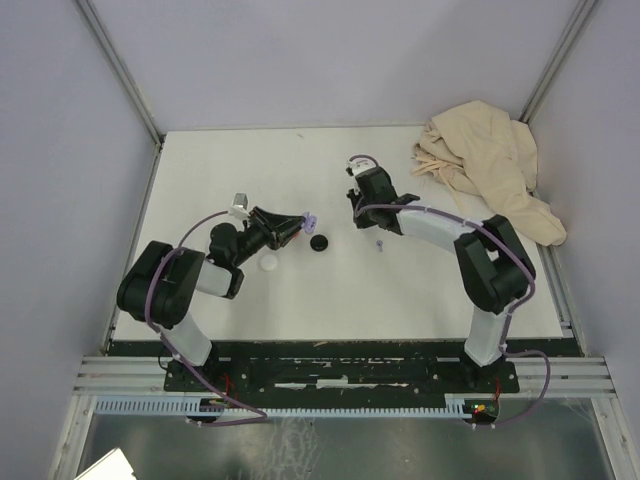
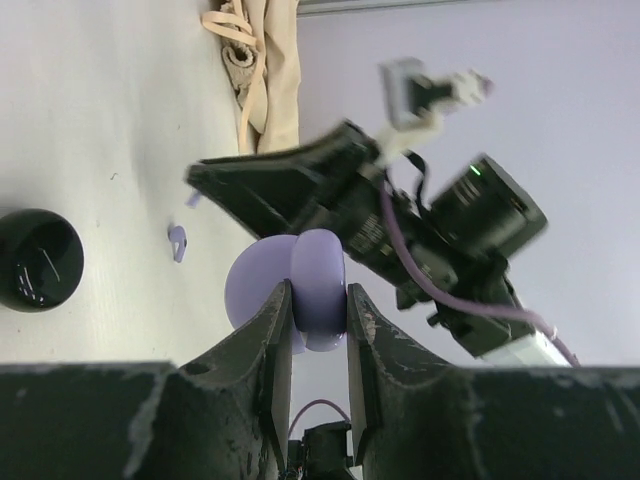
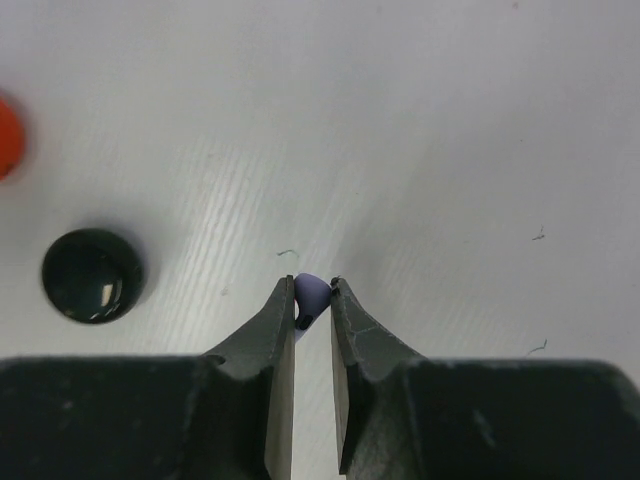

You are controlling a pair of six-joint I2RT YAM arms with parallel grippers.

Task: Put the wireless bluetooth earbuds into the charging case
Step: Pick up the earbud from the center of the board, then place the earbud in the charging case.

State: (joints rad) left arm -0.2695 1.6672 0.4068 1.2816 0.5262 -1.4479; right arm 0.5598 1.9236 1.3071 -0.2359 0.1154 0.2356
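Now the right gripper point(image 3: 313, 292) pinches a tiny lavender plastic earbud point(image 3: 311, 290) between nearly shut jaws, right of the black round disc point(image 3: 92, 275). The left gripper point(image 2: 320, 295) clamps the lavender round case point(image 2: 318, 268) in narrow jaws near that disc.

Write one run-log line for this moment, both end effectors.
left end effector shut on round lavender charging case | right end effector shut on tiny lavender earbud

red disc point(image 3: 6, 138) cut by left edge; lavender earbud point(image 3: 311, 296) mostly hidden (between fingers point(image 3: 275, 350)).
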